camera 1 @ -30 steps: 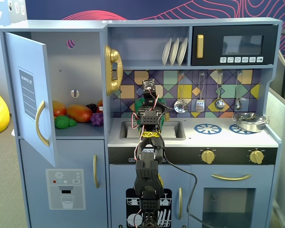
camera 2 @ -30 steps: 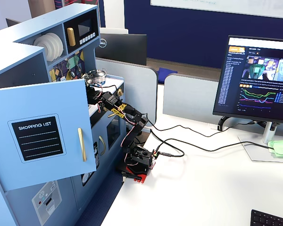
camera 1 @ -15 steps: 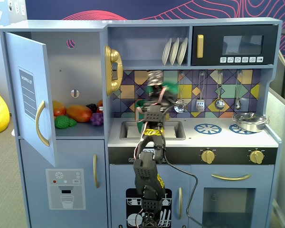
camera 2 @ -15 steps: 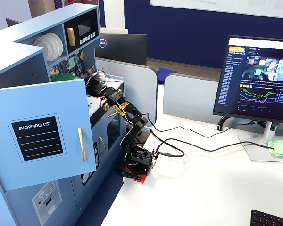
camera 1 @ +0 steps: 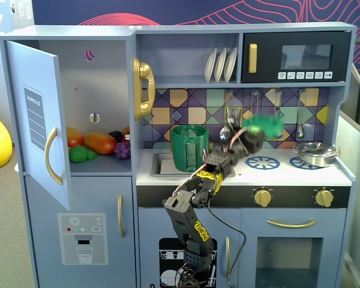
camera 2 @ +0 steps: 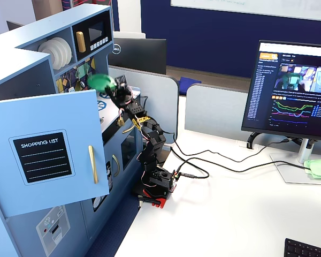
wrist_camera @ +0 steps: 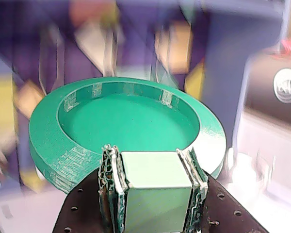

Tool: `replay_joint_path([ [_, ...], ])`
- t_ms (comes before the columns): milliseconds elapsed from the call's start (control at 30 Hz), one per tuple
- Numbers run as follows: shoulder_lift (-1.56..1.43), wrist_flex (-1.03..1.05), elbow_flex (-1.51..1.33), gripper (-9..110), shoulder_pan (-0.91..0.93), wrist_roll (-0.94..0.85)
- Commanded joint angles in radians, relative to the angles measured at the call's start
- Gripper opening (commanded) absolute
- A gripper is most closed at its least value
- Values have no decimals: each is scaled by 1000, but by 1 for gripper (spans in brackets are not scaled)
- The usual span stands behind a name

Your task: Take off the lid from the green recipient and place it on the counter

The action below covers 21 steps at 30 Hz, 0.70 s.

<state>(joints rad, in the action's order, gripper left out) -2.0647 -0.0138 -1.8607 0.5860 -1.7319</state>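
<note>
The green recipient [camera 1: 189, 148] stands upright at the sink's middle, its top open. My gripper [camera 1: 254, 133] is shut on the lid's knob and holds the green lid [camera 1: 263, 125] in the air, tilted, above the left burner print on the white counter [camera 1: 288, 173]. In the wrist view the lid [wrist_camera: 87, 141] shows as a round green disc beyond the fingers [wrist_camera: 112, 174], which pinch its square knob [wrist_camera: 155, 189]. The other fixed view shows the lid [camera 2: 100, 81] raised in front of the backsplash, with the gripper [camera 2: 112, 87] to the right of it.
A silver pot [camera 1: 315, 154] sits on the right burner. Metal utensils [camera 1: 278, 129] hang on the backsplash just behind the lid. The fridge door [camera 1: 39, 120] is swung open at the left, with toy fruit [camera 1: 99, 143] inside. A monitor [camera 2: 291, 91] and cables [camera 2: 219, 160] are on the desk.
The arm has swung from over the recipient to the right, carrying the lid away. The recipient, hidden behind the arm before, now shows uncovered.
</note>
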Motion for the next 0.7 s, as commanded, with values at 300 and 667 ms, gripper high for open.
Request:
replay_joint_path([
  [300, 100, -255, -221, 0, -34, -48],
  [667, 129, -252, -249, 0, -44, -64],
])
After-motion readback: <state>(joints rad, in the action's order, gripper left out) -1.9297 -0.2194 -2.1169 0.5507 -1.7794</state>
